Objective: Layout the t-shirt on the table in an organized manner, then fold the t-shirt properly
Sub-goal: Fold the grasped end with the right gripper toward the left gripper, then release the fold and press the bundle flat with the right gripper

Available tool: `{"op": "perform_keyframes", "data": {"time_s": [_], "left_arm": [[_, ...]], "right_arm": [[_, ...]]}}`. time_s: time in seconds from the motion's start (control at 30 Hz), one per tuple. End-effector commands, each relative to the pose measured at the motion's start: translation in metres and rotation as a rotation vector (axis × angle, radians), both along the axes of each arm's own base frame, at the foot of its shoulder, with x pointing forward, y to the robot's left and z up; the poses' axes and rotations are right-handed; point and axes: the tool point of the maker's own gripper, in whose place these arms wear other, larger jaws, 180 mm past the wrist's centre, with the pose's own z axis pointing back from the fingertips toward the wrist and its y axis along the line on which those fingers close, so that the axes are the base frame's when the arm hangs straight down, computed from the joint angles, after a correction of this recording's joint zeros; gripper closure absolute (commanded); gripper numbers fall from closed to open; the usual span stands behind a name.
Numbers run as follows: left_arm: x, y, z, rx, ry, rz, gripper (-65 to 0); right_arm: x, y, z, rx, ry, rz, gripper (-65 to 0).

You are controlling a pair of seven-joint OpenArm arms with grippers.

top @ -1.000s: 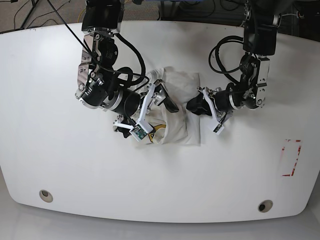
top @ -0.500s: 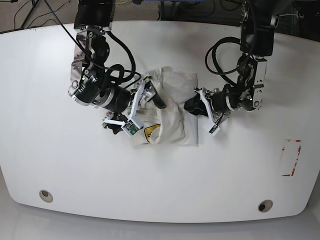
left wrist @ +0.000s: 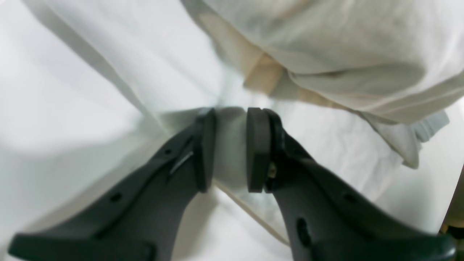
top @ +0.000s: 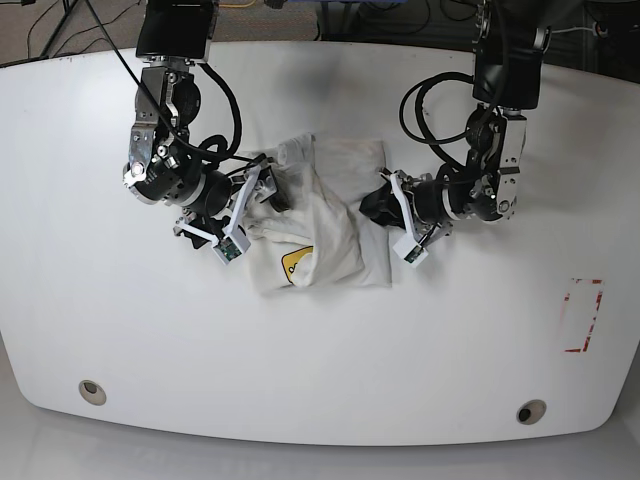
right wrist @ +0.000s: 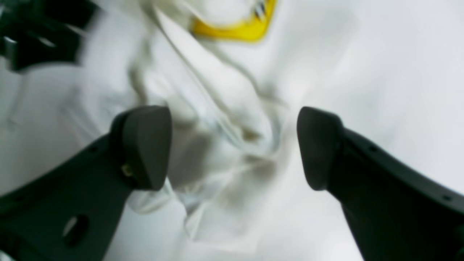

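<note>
You are probably looking at a robotics lab or test bench. A large glossy white table (top: 320, 370) with two metal grommet holes (top: 92, 391) and a red-outlined rectangle mark (top: 583, 315) fills the frame, and loose cables (top: 45, 28) trail over the floor at upper left.

glossy white table (top: 420, 360), crumpled t-shirt (top: 335, 215) lying on it

Dark cables (top: 45, 25) are seen on the grey floor (top: 30, 45) beyond the far edge, at upper left.
</note>
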Motion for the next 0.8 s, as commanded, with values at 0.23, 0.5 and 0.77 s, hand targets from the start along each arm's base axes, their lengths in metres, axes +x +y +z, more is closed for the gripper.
{"op": "perform_keyframes", "data": {"time_s": [0.23,0.5,0.77], "left_arm": [[0.001,-0.004,0.012,-0.016,-0.009,-0.021,-14.0],[0.009,-0.008,0.038,-0.077,-0.067,-0.014,-24.6],[0.031,0.012,0.077,-0.128,-0.176,0.071,-33.9]], "right_arm": [[0.005,0.015,0.01,0.065,-0.036,0.012,-25.0],[0.003,0.022,0.026,0.072,-0.085,0.018,0.0],[-0.005,0.036,0.043,0.094,-0.128,0.028,-1.4]]}}
